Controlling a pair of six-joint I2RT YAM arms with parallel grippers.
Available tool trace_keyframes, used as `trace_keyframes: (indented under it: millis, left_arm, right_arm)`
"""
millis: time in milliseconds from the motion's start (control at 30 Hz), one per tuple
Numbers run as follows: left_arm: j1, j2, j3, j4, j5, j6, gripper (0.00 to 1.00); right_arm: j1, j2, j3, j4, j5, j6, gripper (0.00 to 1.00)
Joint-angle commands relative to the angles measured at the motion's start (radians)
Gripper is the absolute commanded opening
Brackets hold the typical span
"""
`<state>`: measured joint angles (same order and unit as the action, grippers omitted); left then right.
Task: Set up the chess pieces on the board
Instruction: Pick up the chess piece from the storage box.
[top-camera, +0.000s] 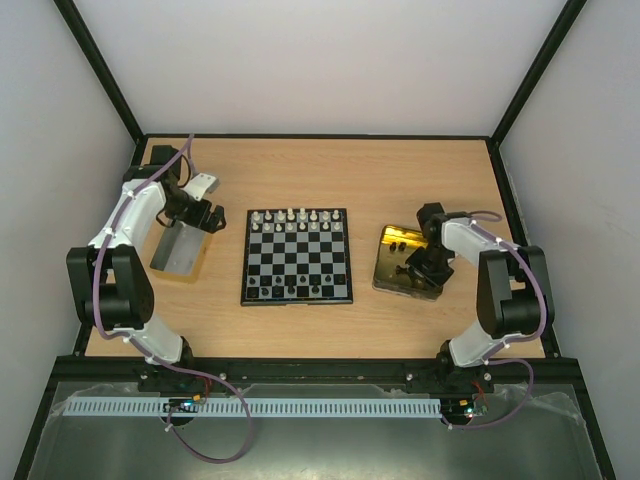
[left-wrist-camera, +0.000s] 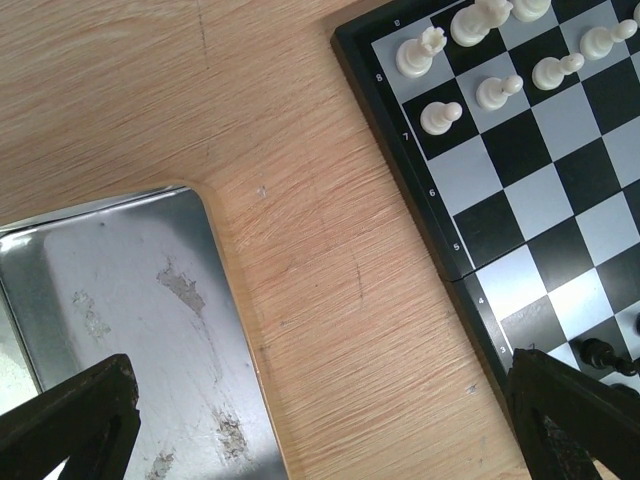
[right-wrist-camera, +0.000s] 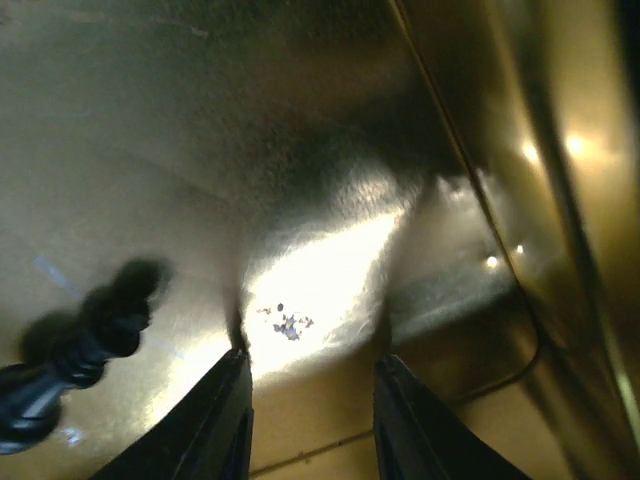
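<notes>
The board (top-camera: 296, 256) lies mid-table, with white chess pieces (top-camera: 296, 220) along its two far rows and black ones (top-camera: 290, 289) along the near edge. In the left wrist view the board's corner (left-wrist-camera: 520, 190) carries white pieces (left-wrist-camera: 441, 116), and a black piece (left-wrist-camera: 598, 352) shows by the right fingertip. My left gripper (left-wrist-camera: 320, 425) stands wide open over bare wood between the silver tray and the board, holding nothing. My right gripper (right-wrist-camera: 312, 375) hangs low inside the gold tray (right-wrist-camera: 300, 150), jaws apart with nothing between them. A black piece (right-wrist-camera: 75, 345) lies just left of its left finger (right-wrist-camera: 215, 425).
A silver-grey metal tray (top-camera: 178, 250) sits left of the board, its rounded corner (left-wrist-camera: 190, 200) near my left gripper (top-camera: 210, 217). The gold tray (top-camera: 392, 245) lies right of the board under my right gripper (top-camera: 420, 266). Black frame posts and white walls ring the table.
</notes>
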<state>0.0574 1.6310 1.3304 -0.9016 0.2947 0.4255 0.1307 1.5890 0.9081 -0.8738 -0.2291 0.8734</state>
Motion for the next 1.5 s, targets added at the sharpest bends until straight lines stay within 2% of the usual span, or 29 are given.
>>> trace_keyframes:
  millis: [0, 200, 433, 667, 933, 1200, 1467]
  left_arm:
    - [0.007, 0.013, 0.031, -0.015, -0.009, -0.011, 0.99]
    - [0.006, 0.012, 0.032, -0.016, -0.015, -0.014, 1.0]
    - [0.005, 0.016, 0.034, -0.017, -0.019, -0.016, 0.99]
    - [0.005, 0.018, 0.04, -0.022, -0.028, -0.01, 1.0]
    - [0.006, 0.011, 0.036, -0.028, -0.035, -0.008, 0.99]
    - [0.007, 0.004, 0.026, -0.029, -0.04, -0.009, 0.99]
    - [0.007, 0.003, 0.026, -0.035, -0.05, -0.008, 0.99]
  right_arm:
    - [-0.003, 0.022, -0.039, 0.02, -0.007, -0.02, 0.3]
    - [-0.004, 0.029, -0.007, 0.022, -0.01, -0.021, 0.28]
    - [-0.004, 0.027, 0.127, -0.048, 0.0, -0.037, 0.39]
    - [-0.004, 0.076, 0.253, -0.105, 0.064, -0.095, 0.43]
    - [-0.007, 0.115, 0.241, -0.068, 0.072, -0.088, 0.44]
    - [-0.016, 0.145, 0.246, -0.026, 0.054, -0.071, 0.52]
    - [-0.021, 0.208, 0.275, 0.013, 0.054, -0.09, 0.5]
